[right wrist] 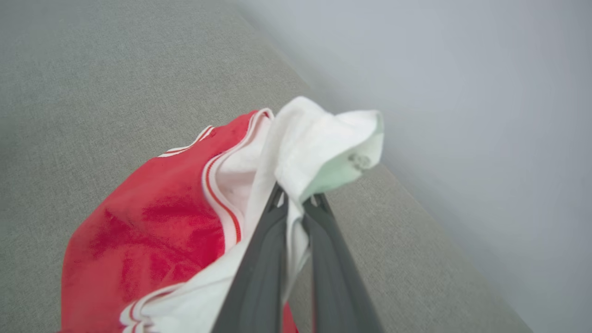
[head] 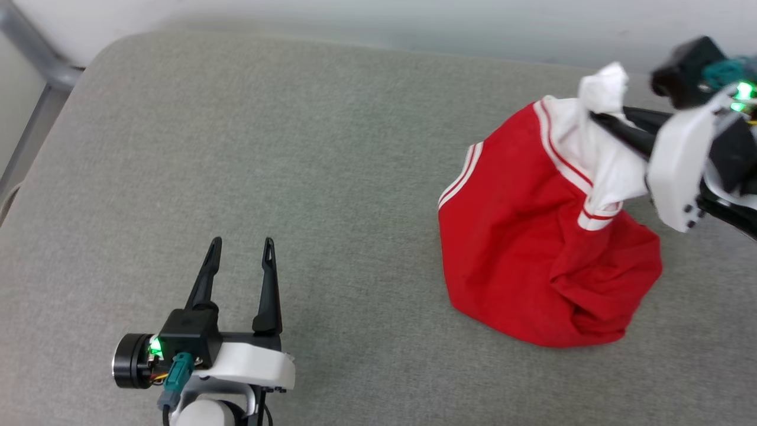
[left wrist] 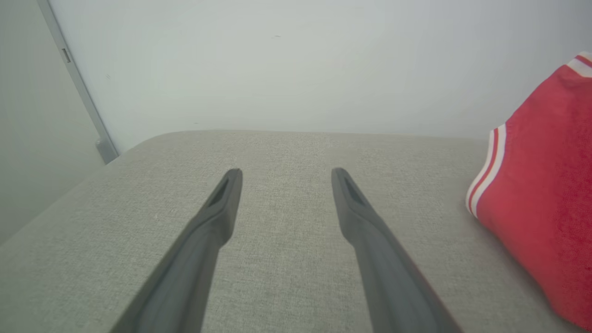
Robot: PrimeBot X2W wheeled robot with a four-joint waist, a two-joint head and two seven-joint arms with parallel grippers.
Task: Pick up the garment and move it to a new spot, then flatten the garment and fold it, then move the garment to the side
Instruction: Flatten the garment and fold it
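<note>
The grey woven cushion (head: pixel 266 148) spread wide and flat, its far corner rounded (the left one, close by the pale wall (head: pixel 355 18)). Over on its right side the red garment (head: pixel 520 260) sat in a bunched heap, lower folds resting on the fabric, white sleeve and striped trim drawn up above the rest.

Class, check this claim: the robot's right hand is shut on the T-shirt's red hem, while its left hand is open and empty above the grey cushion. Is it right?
Not quite. The right wrist view shows the right hand shut on the white sleeve of the T-shirt, not its red hem. The left hand is open and empty above the grey cushion.
</note>
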